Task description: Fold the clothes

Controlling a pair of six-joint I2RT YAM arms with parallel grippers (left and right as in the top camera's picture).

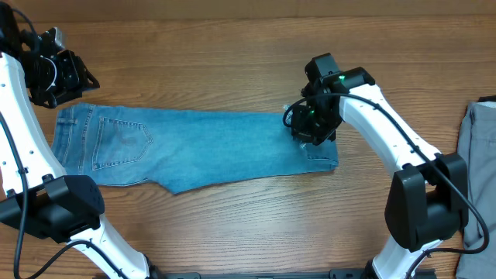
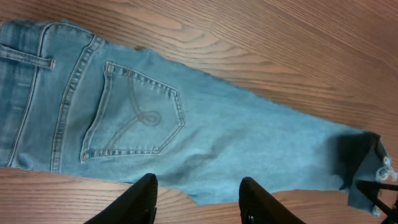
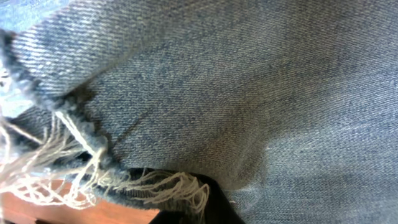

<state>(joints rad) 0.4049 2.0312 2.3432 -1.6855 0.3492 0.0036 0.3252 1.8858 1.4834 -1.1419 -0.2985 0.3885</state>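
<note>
- At the far left, our left end effector (image 2: 199,186) hung above the waist end of the jeans (image 1: 217,147), its jaws partly open with nothing between them.
- The jeans lay flat across the table (image 1: 232,54), with the back pocket (image 2: 134,118) to the left and the leg running right.
- At the right end, our right end effector (image 1: 314,128) was closed tight, pinching the frayed hem (image 3: 81,168).
- A grey garment (image 1: 474,155) lay at the right edge.

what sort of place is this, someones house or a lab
Most likely a robotics lab or test bench, not a home: a left arm and right arm stand at a wood-grain table, with jeans laid flat and a grey garment at its right edge.
</note>
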